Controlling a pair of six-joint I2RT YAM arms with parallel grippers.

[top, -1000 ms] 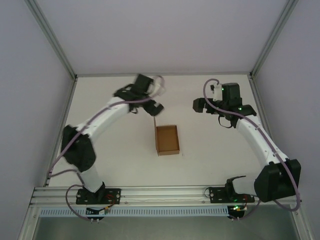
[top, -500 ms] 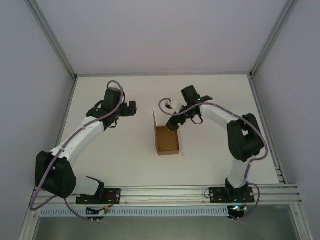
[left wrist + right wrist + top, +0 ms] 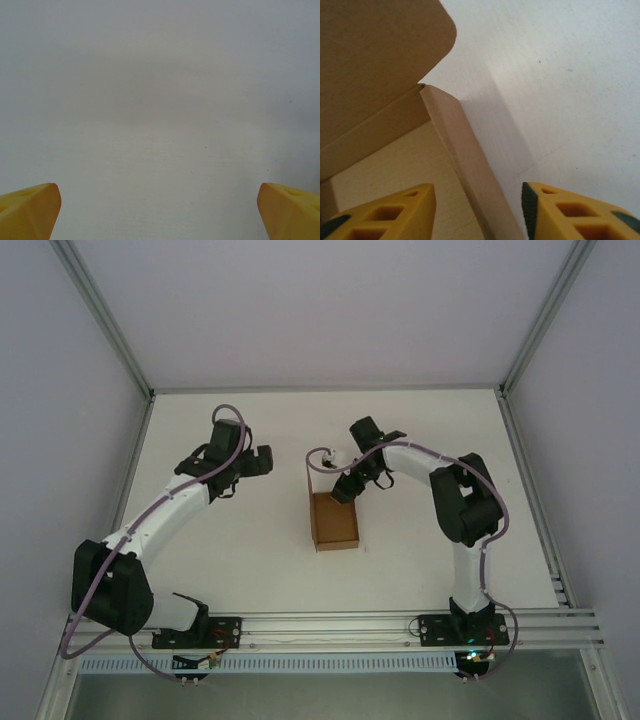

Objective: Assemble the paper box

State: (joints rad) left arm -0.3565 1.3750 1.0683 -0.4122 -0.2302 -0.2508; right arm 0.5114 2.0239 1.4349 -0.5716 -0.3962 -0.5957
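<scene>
The paper box (image 3: 335, 520) is a small brown open-topped box in the middle of the table, with one flap (image 3: 308, 478) standing up at its far left end. My right gripper (image 3: 345, 489) is at the box's far right corner. In the right wrist view it (image 3: 479, 200) is open, its yellow fingers (image 3: 385, 215) astride the box's side wall (image 3: 465, 165), one over the inside and one over the table. The raised flap (image 3: 375, 55) fills the upper left there. My left gripper (image 3: 258, 462) hovers left of the box, and it (image 3: 159, 200) is wide open over bare table.
The white table (image 3: 230, 540) is ringed by pale walls with aluminium posts at the far corners (image 3: 150, 392). A metal rail (image 3: 330, 625) carrying both arm bases runs along the near edge.
My right arm has swung in from the far right and lowered its gripper onto the box's far right corner. My left arm has pulled away from the flap to the left.
</scene>
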